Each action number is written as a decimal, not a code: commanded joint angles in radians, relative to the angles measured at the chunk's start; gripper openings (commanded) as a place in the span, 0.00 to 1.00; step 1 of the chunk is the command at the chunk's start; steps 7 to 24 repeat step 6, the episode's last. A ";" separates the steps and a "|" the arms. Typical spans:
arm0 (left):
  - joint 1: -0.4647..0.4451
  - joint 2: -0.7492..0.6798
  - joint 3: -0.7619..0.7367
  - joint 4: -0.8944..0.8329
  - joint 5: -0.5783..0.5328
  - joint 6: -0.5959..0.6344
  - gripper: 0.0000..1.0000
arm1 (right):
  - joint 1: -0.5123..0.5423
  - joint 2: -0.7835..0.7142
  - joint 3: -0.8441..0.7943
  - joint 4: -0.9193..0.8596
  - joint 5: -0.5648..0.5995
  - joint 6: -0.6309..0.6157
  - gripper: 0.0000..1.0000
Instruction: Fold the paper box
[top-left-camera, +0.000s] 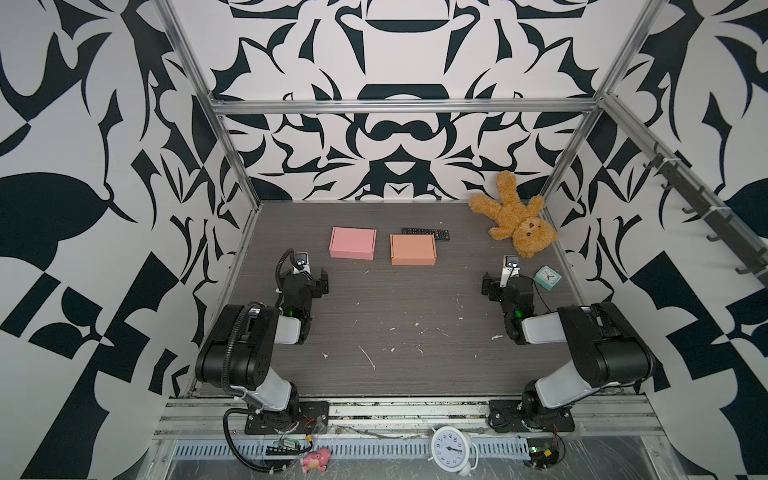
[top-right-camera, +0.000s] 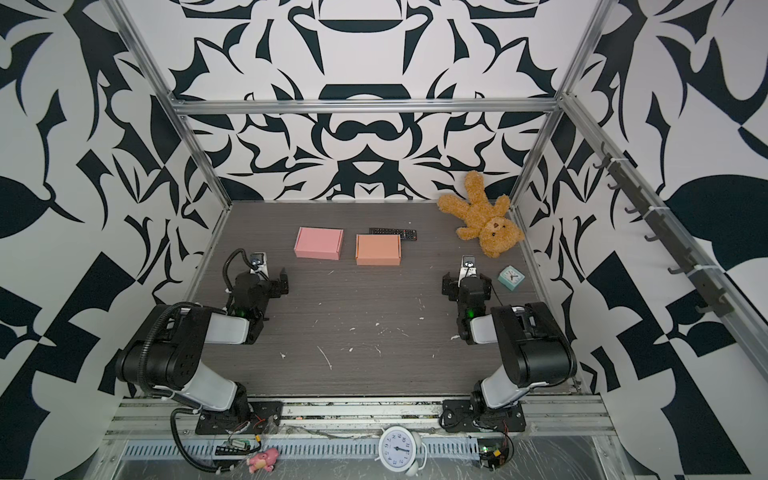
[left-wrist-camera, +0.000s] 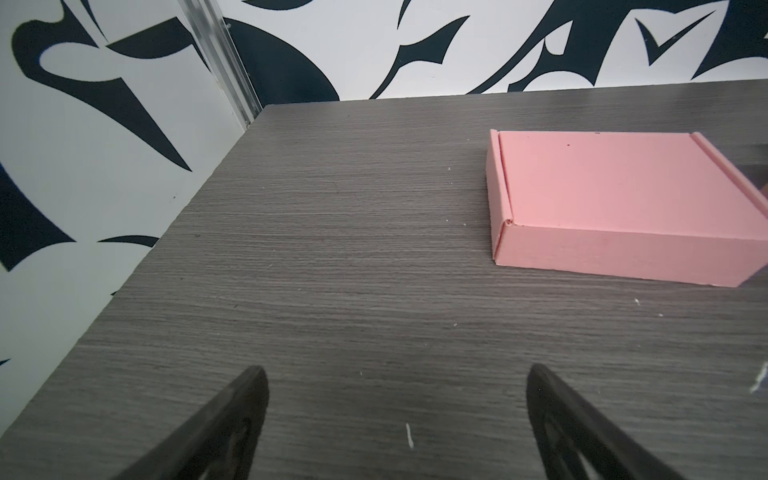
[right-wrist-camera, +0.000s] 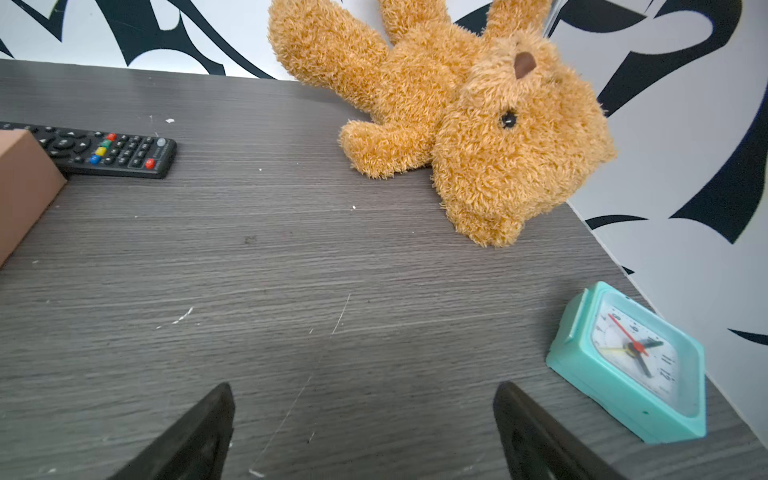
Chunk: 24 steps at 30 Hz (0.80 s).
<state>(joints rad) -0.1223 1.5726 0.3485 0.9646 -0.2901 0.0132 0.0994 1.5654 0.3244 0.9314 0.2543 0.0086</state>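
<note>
Two closed paper boxes lie side by side at the back of the grey table (top-left-camera: 395, 324): a pink box (top-left-camera: 353, 243) (top-right-camera: 318, 243) and, to its right, an orange box (top-left-camera: 413, 249) (top-right-camera: 378, 249). My left gripper (top-left-camera: 308, 276) (top-right-camera: 268, 277) hovers in front of and left of the pink box, open and empty. The left wrist view shows the pink box (left-wrist-camera: 615, 199) well beyond that gripper (left-wrist-camera: 397, 370). My right gripper (top-left-camera: 505, 278) (top-right-camera: 465, 279) (right-wrist-camera: 363, 386) is open and empty, far right of the orange box, of which the right wrist view catches only a corner (right-wrist-camera: 20, 187).
A black remote (top-left-camera: 426, 233) (right-wrist-camera: 104, 149) lies just behind the orange box. A brown teddy bear (top-left-camera: 515, 220) (right-wrist-camera: 465, 116) lies in the back right corner. A teal alarm clock (top-left-camera: 547, 279) (right-wrist-camera: 631, 361) sits beside the right gripper. Patterned walls close three sides.
</note>
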 joint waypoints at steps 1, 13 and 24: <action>0.008 0.004 0.007 0.011 0.009 -0.013 0.99 | -0.003 -0.010 0.025 -0.008 0.017 0.013 0.99; 0.009 -0.001 -0.001 0.022 0.010 -0.013 0.99 | -0.003 -0.012 0.018 0.000 0.015 0.012 0.99; 0.009 -0.001 -0.001 0.022 0.010 -0.013 0.99 | -0.003 -0.012 0.018 0.000 0.015 0.012 0.99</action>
